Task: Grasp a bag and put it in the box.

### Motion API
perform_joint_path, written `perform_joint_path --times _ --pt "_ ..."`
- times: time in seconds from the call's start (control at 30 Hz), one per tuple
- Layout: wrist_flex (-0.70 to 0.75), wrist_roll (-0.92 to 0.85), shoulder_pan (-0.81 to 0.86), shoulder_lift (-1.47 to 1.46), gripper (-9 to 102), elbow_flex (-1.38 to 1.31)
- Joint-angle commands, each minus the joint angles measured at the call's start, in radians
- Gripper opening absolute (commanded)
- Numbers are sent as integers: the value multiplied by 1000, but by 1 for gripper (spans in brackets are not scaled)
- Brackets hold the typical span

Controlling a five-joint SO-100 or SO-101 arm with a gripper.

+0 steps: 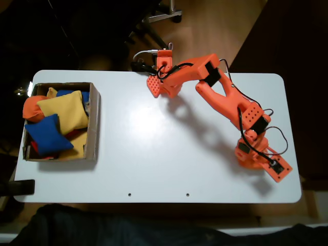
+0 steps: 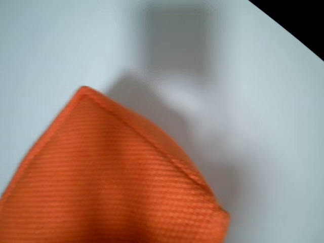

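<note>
Much bare white table [image 1: 154, 154] lies between the shallow brown cardboard box [image 1: 94, 123], at the left edge in the fixed view, and the orange arm [image 1: 225, 97], which stretches toward the right edge. Its gripper [image 1: 156, 82] pinches the small orange fabric bean bag [image 2: 116, 182] near that edge.

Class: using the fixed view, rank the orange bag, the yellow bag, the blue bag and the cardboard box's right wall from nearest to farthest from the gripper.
From the gripper, near the table's right edge:
1. Orange bag, right at the gripper.
2. Box's right wall, to the left.
3. Yellow bag, inside the box.
4. Blue bag, farther left and lower in the box.
</note>
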Motion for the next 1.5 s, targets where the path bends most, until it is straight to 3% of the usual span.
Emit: perform_joint_path --times 0.0,0.3,0.47,0.93,1.13,1.47 --pt "5 8 -11 2 38 -26" --pt "5 12 -11 -11 36 -34" --pt "12 15 -18 -8 16 -34" --pt "31 23 -23 -5 10 -40" --pt "54 32 -26 9 3 -49" --pt "87 44 -25 37 2 -51"
